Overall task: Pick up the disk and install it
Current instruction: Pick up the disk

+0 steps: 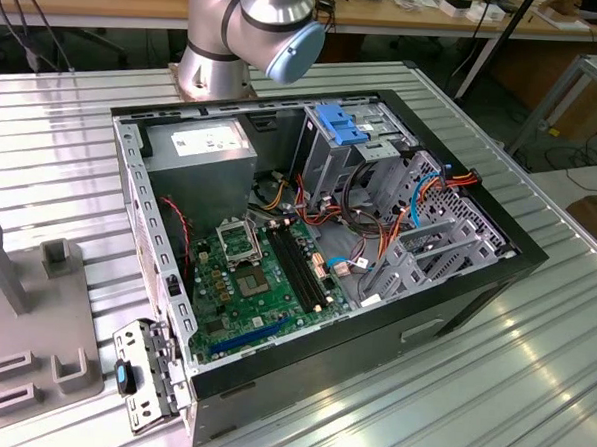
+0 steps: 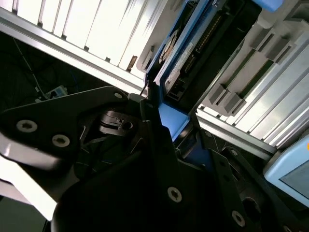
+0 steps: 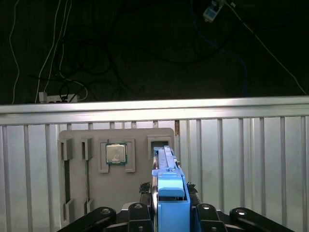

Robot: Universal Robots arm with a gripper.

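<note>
In the first wrist view the end effector (image 3: 170, 215) grips the disk (image 3: 166, 166) edge-on before a grey tray (image 3: 77, 137); the exterior view shows the open computer case (image 1: 301, 376).

Gripper (image 3: 172, 209) closed on the disk (image 3: 167, 166); arm base (image 1: 219, 54) stands upright.

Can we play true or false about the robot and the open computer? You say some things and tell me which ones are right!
1. The gripper is shut on the disk. True.
2. The disk's plastic frame is red. False: it is blue.
3. The computer case lies open on the metal table. True.
4. The grey tray has no chip in it. False: a square chip sits in one of its pockets.
</note>
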